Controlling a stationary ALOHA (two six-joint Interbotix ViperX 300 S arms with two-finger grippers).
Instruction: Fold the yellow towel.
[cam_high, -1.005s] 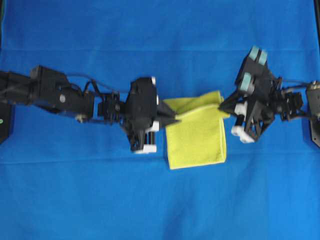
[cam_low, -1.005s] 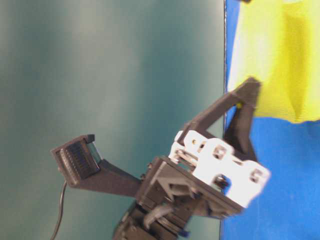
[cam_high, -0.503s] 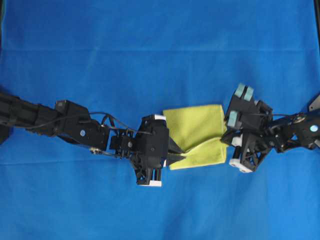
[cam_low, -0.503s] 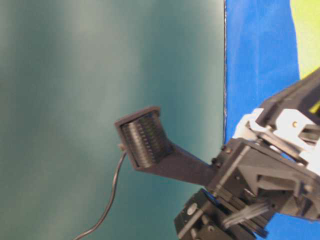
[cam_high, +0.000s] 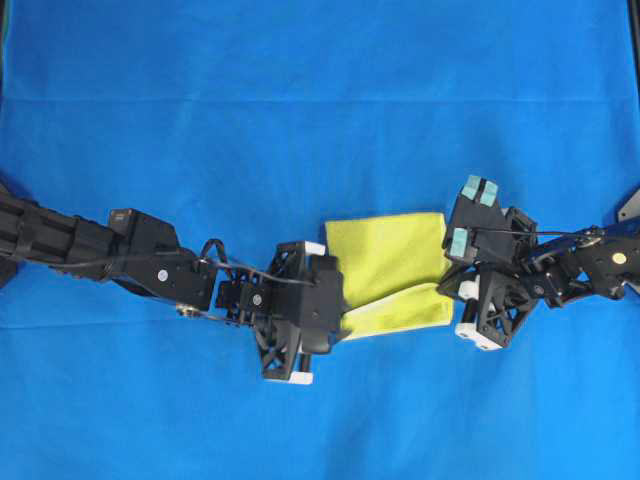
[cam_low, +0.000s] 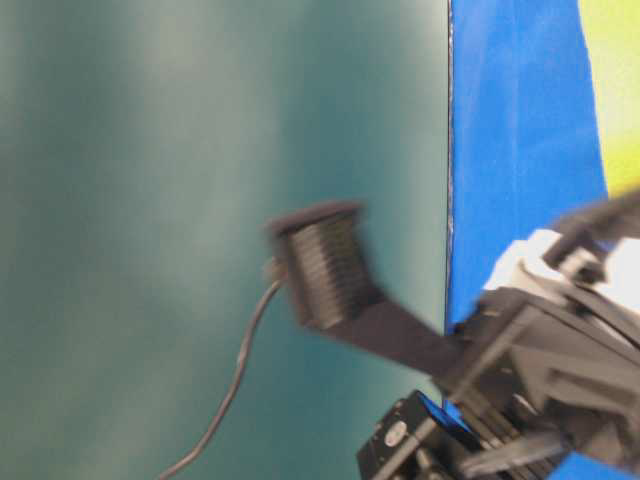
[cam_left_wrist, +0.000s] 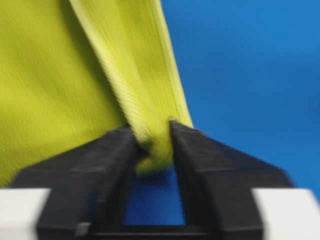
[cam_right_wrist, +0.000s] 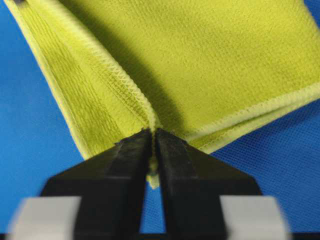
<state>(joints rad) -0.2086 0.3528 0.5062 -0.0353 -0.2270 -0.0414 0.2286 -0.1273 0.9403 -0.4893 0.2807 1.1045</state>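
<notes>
The yellow towel (cam_high: 390, 258) lies folded on the blue cloth at the centre, with a doubled flap along its near edge. My left gripper (cam_high: 345, 318) sits low at the towel's near-left corner. In the left wrist view its fingers (cam_left_wrist: 115, 150) stand a little apart with a bunched fold of towel (cam_left_wrist: 60, 75) filling the gap at the left gripper (cam_left_wrist: 154, 135) tips. My right gripper (cam_high: 447, 290) is at the near-right corner. The right gripper (cam_right_wrist: 153, 132) is nearly closed, pinching the hemmed corner of the towel (cam_right_wrist: 225, 60).
A blue cloth (cam_high: 320, 100) covers the whole table. In the table-level view a blurred black arm (cam_low: 520, 360) with a cable (cam_low: 240, 370) fills the lower right in front of a teal wall (cam_low: 150, 200). A strip of towel (cam_low: 615, 90) shows at the right.
Both grippers have carried the towel's far edge over toward the near edge and down onto the table, folding it. The left fingers stand wider than before.
</notes>
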